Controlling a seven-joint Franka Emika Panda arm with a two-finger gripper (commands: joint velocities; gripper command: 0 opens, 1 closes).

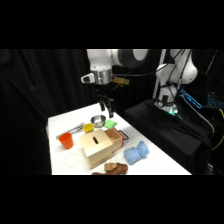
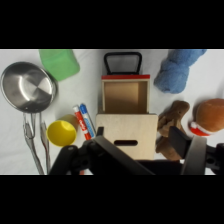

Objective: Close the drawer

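Gripper [image 1: 106, 109] fingers spread, empty, hovering above pulled-out tan wooden drawer [image 2: 125, 96] with reddish-orange front, dark wire handle.

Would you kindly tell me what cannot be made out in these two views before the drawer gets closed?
- Claw: open, but small in the side view, cut off by the bottom edge in the wrist view.
- Drawer: its rear runs under the wooden box, wrist view.
- Brown plush toy: partly behind the black linkage.
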